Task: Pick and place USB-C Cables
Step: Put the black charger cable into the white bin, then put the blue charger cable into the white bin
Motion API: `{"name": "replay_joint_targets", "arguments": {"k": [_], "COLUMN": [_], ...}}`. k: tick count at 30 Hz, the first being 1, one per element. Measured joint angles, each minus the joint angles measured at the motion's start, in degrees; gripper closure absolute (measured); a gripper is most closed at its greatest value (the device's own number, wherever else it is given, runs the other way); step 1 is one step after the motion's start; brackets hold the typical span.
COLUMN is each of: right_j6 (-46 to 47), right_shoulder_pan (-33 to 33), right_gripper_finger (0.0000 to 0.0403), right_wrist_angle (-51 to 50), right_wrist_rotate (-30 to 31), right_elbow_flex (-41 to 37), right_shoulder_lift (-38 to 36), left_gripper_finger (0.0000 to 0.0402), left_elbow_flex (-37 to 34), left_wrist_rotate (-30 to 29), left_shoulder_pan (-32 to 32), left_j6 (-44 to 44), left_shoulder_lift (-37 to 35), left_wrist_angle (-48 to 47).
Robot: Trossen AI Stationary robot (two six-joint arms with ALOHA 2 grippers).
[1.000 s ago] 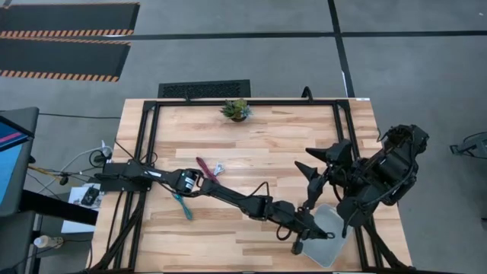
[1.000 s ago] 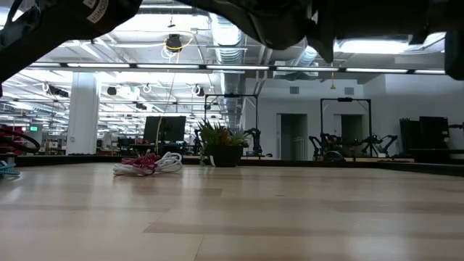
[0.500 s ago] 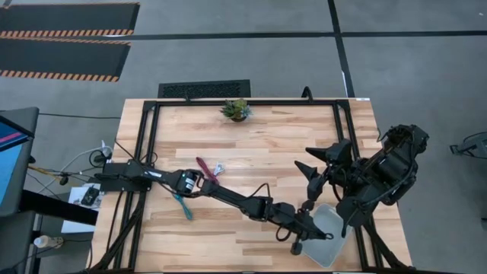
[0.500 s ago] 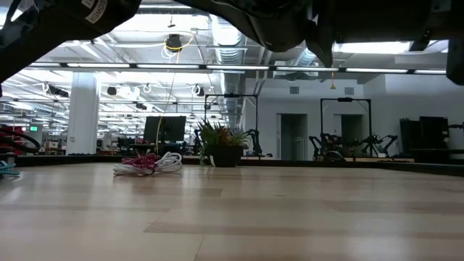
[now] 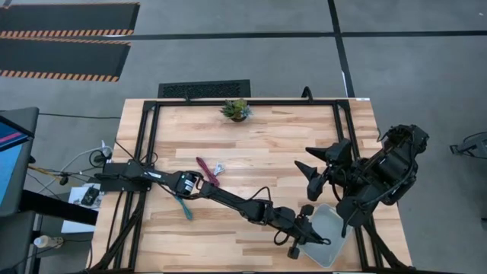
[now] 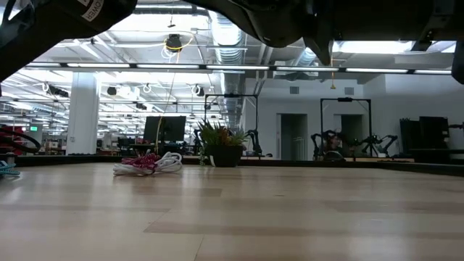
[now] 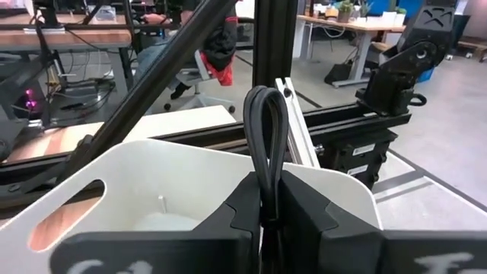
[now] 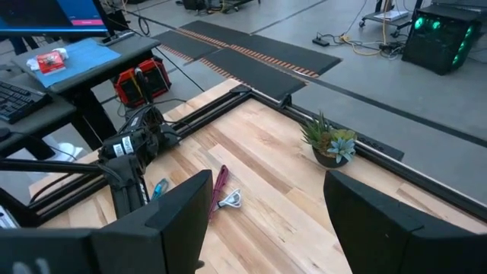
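Left gripper (image 7: 266, 199): my jaws pinch the black cable (image 7: 268, 144) over the white bin (image 7: 137, 179), table's front right corner.
Right gripper (image 8: 266, 221): wide, empty.
Left: maroon cable (image 5: 205, 170), white cable (image 5: 218, 169), teal cable (image 5: 183, 206).

Black cable (image 7: 268, 144) upright in pincer, maroon (image 5: 205, 169), white (image 5: 219, 168), teal (image 5: 183, 205) lying on table.

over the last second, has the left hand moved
Yes. In the high view the left hand has shifted toward the table's near edge, now over the white bin, gripping the black cable.
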Motion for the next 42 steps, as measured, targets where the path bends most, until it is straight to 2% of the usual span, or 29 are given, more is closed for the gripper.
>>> {"name": "replay_joint_targets", "arguments": {"k": [6, 28, 32, 42], "right_j6": [0.0, -1.6, -1.6, -1.4], "right_shoulder_pan": [0.0, 0.0, 0.0, 0.0], "right_gripper_finger": [0.0124, 0.0124, 0.0124, 0.0124], "right_wrist_angle": [0.0, 0.0, 0.0, 0.0], "right_wrist_rotate": [0.0, 0.3, 0.3, 0.3], "right_elbow_flex": [0.0, 0.0, 0.0, 0.0], "right_shoulder_lift": [0.0, 0.0, 0.0, 0.0], "left_gripper_finger": [0.0361, 0.0352, 0.0321, 0.0205], "left_elbow_flex": [0.0, 0.0, 0.0, 0.2], "left_wrist_rotate": [-0.2, -1.4, -0.5, -1.5], "left_shoulder_pan": [-0.1, -0.1, -0.2, -0.1], "left_j6": [0.0, -2.7, -2.6, -5.4], "left_shoulder_lift": [0.0, 0.0, 0.0, 0.0], "left_wrist_angle": [0.0, -0.3, -0.2, -0.7]}}
